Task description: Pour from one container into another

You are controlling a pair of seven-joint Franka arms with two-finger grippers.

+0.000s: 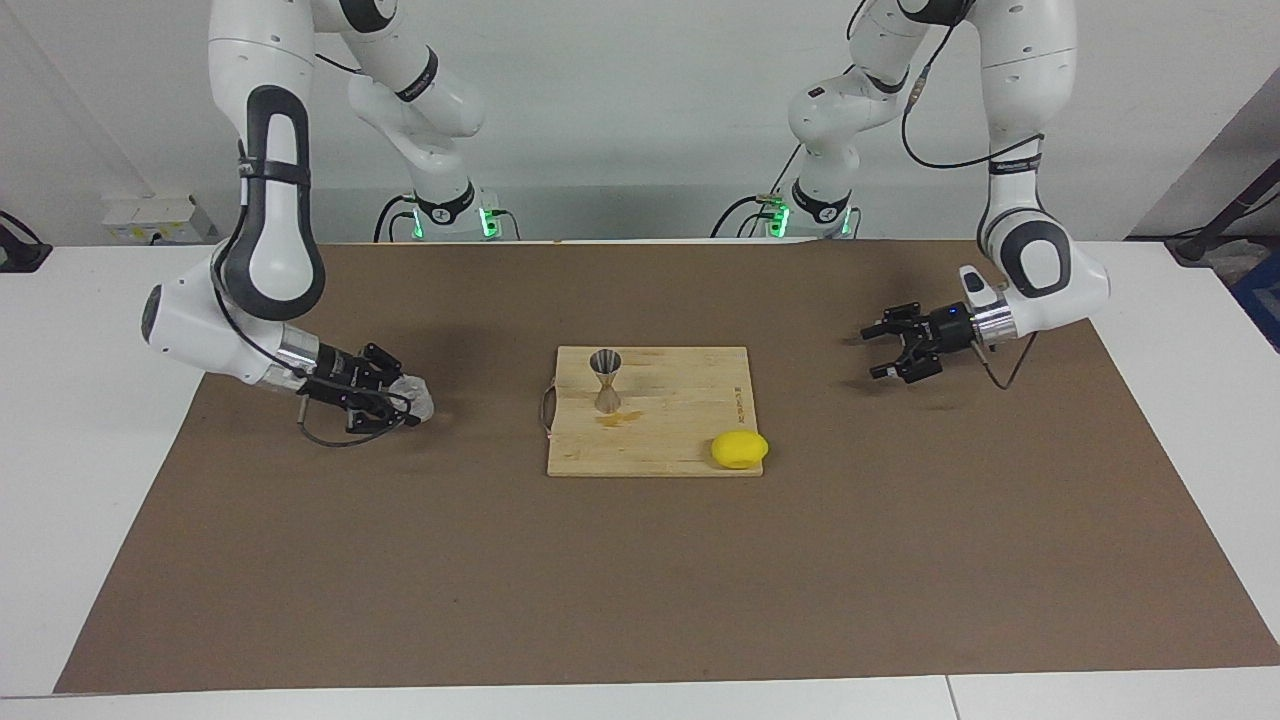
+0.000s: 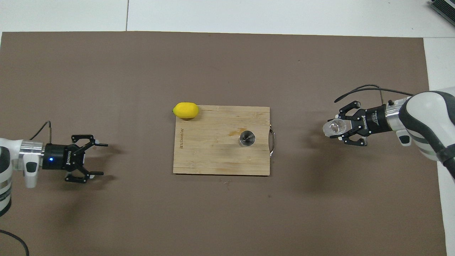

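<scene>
From my station this reads as a robotics lab, not a kitchen. Two white arms [image 1: 260,200] bolted at the top of the facing frame, green status lights at their bases. A white table [image 1: 90,420] under a brown paper mat [image 1: 640,580], bare white wall above, loose cables. At upper left, what may be a power strip [image 1: 150,220]; I can't say for certain.

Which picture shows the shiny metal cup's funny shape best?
The facing view: there the jigger shows side-on, two cones meeting at a narrow waist, upright on the cutting board. The overhead view shows only its round open mouth.
</scene>
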